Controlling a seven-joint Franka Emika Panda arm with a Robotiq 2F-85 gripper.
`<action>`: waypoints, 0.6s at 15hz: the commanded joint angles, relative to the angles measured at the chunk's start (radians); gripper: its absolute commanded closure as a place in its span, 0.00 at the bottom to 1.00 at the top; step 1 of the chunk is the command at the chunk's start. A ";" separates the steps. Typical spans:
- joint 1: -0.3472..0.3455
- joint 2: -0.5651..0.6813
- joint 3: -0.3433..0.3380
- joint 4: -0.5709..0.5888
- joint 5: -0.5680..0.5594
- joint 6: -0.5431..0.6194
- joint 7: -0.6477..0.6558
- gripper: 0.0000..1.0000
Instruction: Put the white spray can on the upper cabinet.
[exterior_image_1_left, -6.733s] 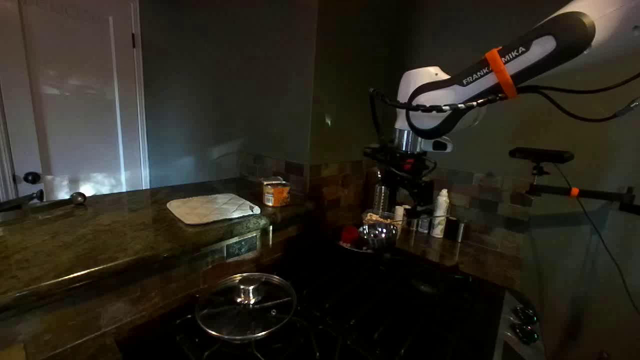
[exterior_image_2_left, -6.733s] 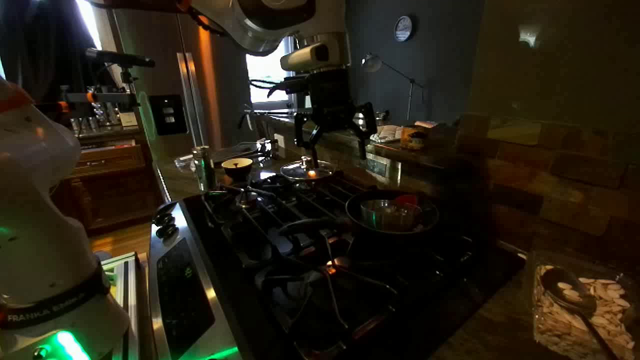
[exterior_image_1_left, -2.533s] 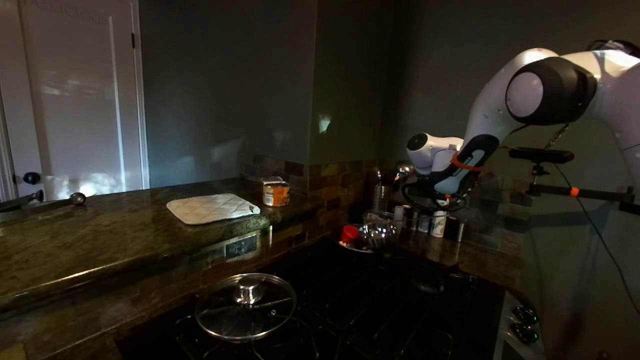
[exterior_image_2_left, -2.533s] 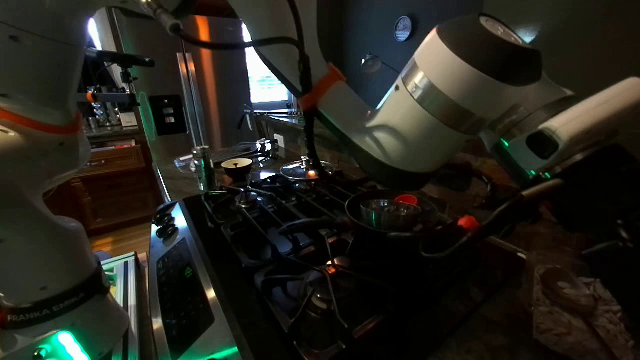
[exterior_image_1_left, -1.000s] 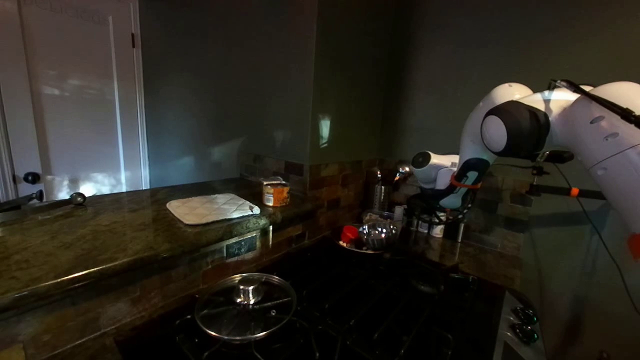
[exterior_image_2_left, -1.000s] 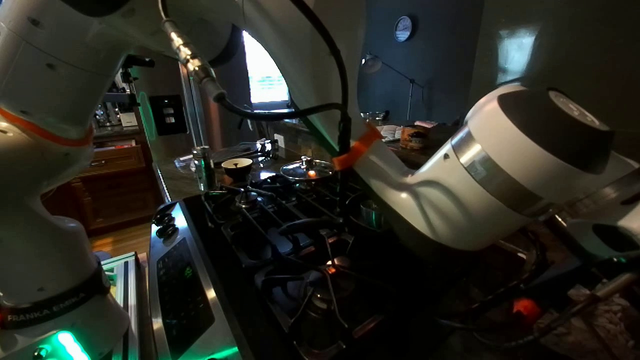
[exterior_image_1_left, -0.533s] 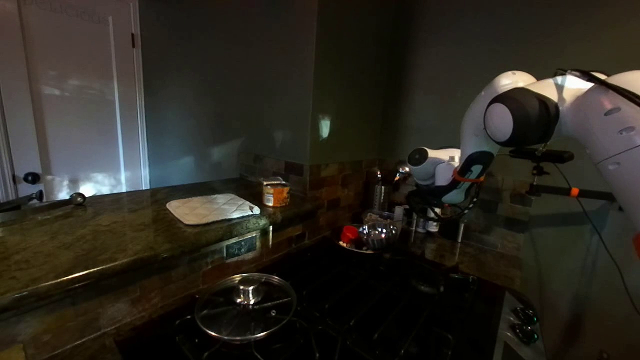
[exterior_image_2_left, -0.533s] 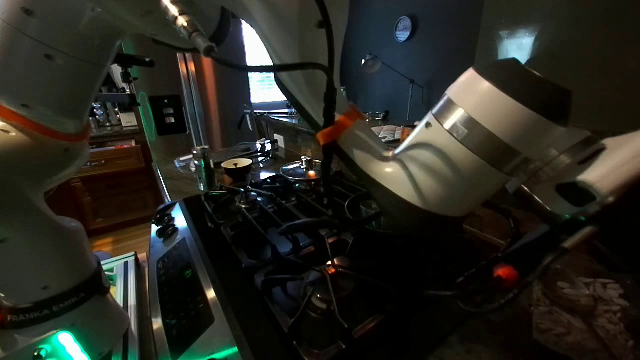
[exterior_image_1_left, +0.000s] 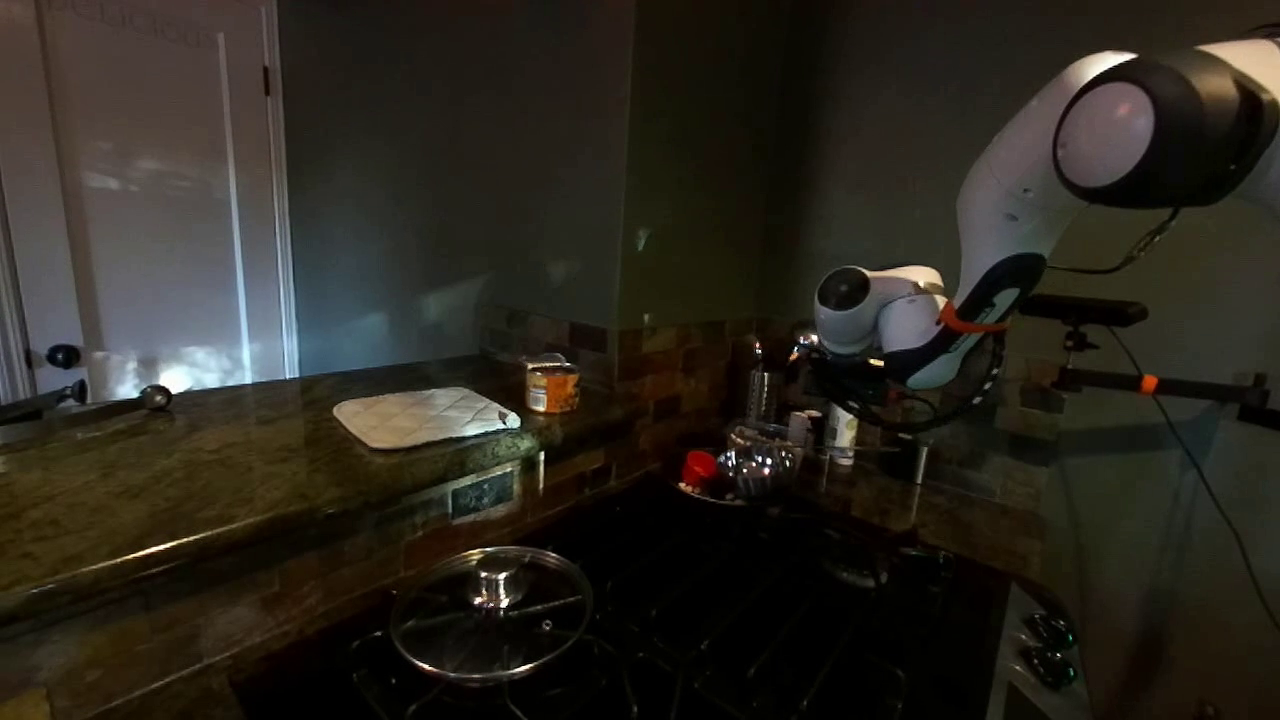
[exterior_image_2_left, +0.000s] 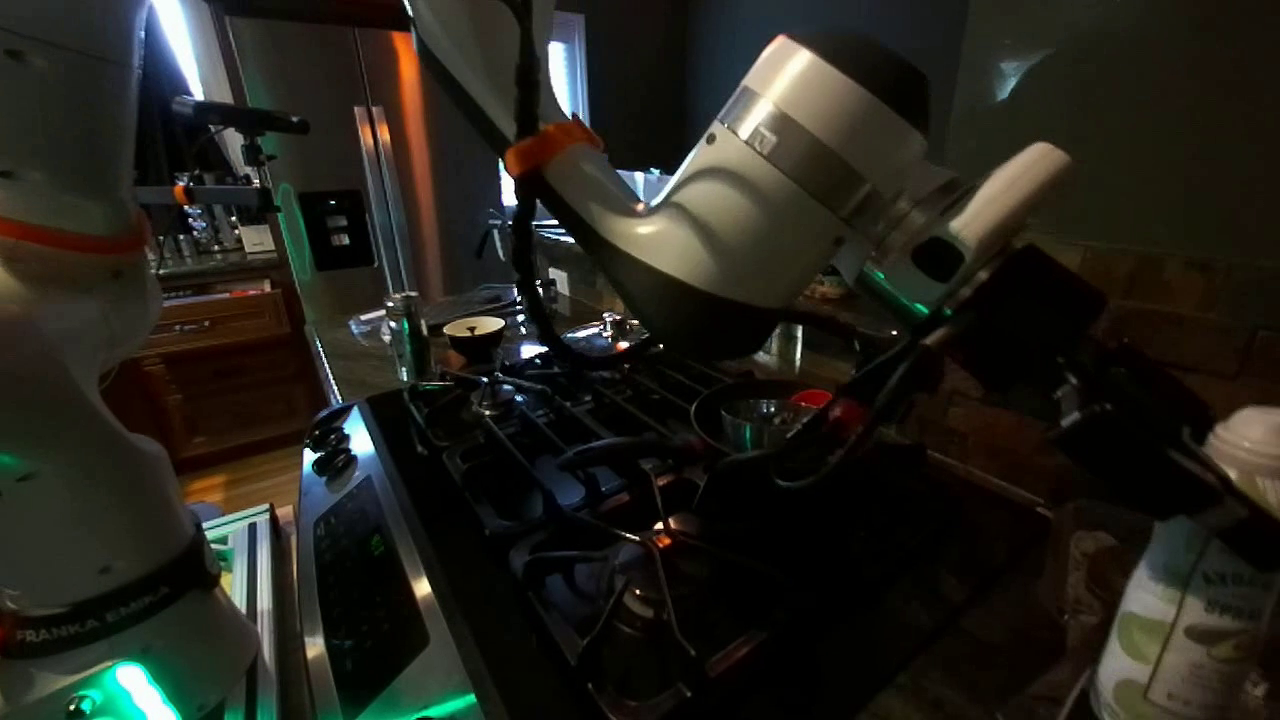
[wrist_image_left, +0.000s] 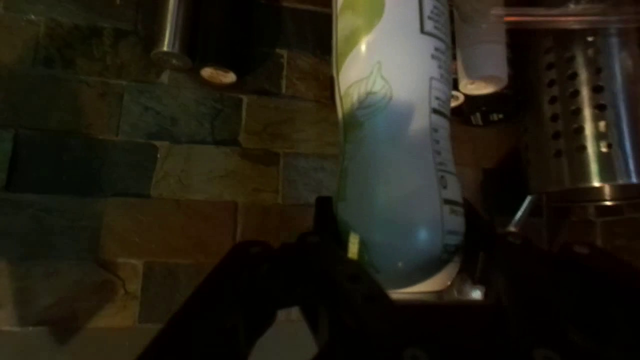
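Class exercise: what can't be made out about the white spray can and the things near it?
White spray can: in the wrist view, lower end cut off by the top edge; side lettering too blurred to read.
Label: in an exterior view, cut off by the right edge.
Arm: in an exterior view, its dark end hides the can's upper part.
Claw: in the wrist view, one finger too dark to outline fully.

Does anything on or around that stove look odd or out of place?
Mildly: the metal bowl and red cup sit inside the frying pan, an unusual spot for them, and the glass lid lies with no pot visible beneath it. The dim light could hide spills.
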 joint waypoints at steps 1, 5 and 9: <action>0.062 -0.137 -0.025 -0.075 -0.209 -0.049 0.144 0.67; 0.084 -0.271 0.004 -0.129 -0.348 -0.016 0.145 0.67; 0.113 -0.369 0.045 -0.210 -0.239 0.145 -0.057 0.67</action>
